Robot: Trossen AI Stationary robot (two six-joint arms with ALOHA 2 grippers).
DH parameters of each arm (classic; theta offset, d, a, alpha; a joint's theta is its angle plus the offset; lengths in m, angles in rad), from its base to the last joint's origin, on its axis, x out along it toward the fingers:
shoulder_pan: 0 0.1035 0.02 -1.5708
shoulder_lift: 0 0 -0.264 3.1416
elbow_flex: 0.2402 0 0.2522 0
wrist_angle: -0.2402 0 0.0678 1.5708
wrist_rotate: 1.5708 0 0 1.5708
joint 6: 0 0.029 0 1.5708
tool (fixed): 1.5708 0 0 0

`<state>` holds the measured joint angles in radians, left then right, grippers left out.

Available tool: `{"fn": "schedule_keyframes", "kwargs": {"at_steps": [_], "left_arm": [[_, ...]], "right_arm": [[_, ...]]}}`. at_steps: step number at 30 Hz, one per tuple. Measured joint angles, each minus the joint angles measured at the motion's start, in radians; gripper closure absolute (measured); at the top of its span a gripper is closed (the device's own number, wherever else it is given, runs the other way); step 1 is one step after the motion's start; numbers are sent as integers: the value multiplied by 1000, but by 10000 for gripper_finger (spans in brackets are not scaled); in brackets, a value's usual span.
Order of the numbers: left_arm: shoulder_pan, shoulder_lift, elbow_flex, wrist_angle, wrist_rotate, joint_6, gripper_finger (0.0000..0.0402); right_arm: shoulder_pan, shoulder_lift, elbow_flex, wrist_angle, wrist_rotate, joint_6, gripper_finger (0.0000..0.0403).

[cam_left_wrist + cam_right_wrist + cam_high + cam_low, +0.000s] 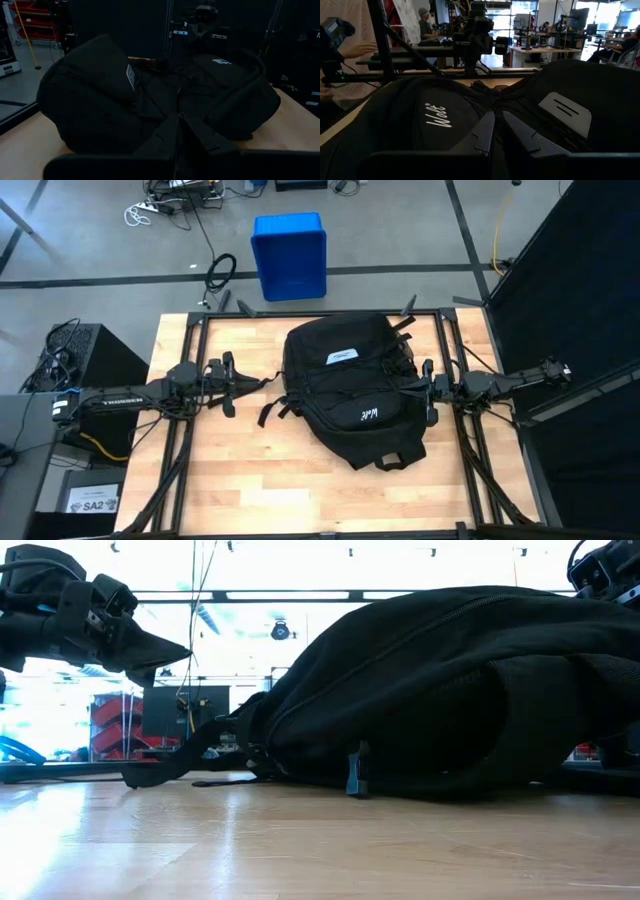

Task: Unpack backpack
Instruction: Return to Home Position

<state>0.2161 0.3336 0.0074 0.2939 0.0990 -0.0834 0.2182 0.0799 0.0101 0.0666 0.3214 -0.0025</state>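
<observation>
Backpack (350, 390), long axis toward blue bin (290, 255), label (341, 356) end nearest; left tool (178, 120), right tool (497, 120) alongside, apparently clenched

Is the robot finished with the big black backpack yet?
Nearly done, it seems. The large black fabric backpack looks closed on the wooden table. Nothing is in hand: left gripper and right gripper sit shut, empty, beside it. Left: probably just parking the arms.

The right claw (497, 119), closed, points across the black backpack (395, 117).
</observation>
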Motion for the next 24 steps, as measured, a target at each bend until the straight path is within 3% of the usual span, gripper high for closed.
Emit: {"fn": "schedule_keyframes", "kwargs": {"at_steps": [24], "left_arm": [[0, 0, 0, 0, 0, 0, 401]], "right_arm": [[0, 0, 0, 0, 0, 0, 390]]}}
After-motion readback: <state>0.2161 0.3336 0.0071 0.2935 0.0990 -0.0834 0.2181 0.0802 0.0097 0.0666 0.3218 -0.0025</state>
